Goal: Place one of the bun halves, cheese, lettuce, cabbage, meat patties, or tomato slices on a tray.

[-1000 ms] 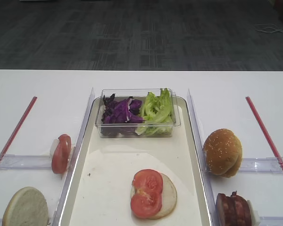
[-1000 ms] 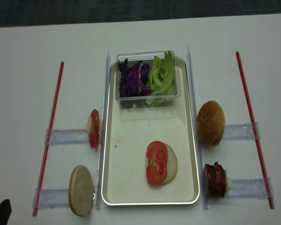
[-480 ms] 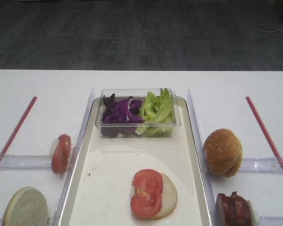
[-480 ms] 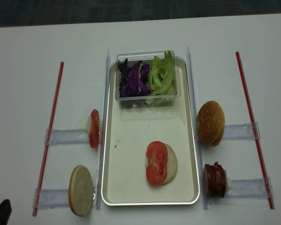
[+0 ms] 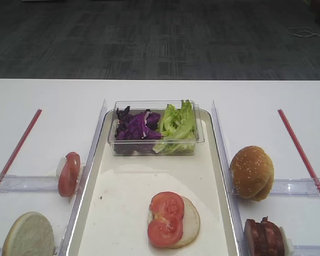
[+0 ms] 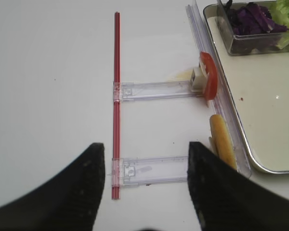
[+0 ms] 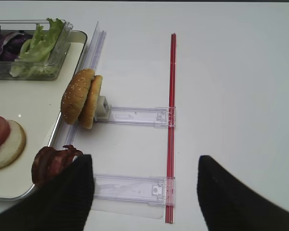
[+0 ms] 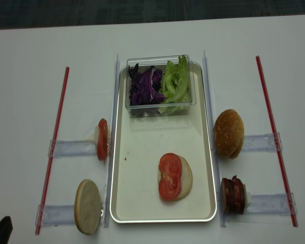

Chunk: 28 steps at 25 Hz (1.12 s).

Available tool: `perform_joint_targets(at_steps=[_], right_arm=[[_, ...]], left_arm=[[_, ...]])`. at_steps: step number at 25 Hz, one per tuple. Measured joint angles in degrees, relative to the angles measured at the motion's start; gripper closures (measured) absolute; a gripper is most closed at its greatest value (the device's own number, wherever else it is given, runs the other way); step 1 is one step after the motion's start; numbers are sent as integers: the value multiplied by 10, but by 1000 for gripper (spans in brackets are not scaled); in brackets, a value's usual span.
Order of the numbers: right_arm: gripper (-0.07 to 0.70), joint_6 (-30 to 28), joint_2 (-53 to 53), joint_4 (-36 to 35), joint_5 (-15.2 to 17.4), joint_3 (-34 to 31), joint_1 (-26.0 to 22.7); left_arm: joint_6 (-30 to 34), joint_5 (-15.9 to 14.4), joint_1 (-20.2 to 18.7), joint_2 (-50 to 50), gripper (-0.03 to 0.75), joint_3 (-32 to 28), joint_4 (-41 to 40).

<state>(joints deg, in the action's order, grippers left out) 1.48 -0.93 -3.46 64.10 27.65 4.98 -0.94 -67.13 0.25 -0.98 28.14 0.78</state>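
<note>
White table (image 8: 30, 51): two tomato slices (image 8: 170, 176) on tray (image 8: 142, 203); both tools apart.

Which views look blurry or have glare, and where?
Both wrist views: gripper fingers are dark, out-of-focus blobs in the foreground. Left wrist view: small glints on the tray. Realsense overhead view: soft overall, evenly lit, faint shadows.

White tabletop (image 5: 149, 90) in front; dark grey carpet floor (image 5: 160, 37) beyond; even light.
</note>
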Motion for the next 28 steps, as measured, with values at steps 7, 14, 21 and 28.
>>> perform_joint_targets(at_steps=[7,14,21,28], right_arm=[[163,0,0,0,0,0,0],[163,0,0,0,0,0,0],[163,0,0,0,0,0,0],[163,0,0,0,0,0,0]], left_arm=[[0,0,0,0,316,0,0],[0,0,0,0,316,0,0],[0,0,0,0,316,0,0],[0,0,0,0,316,0,0]])
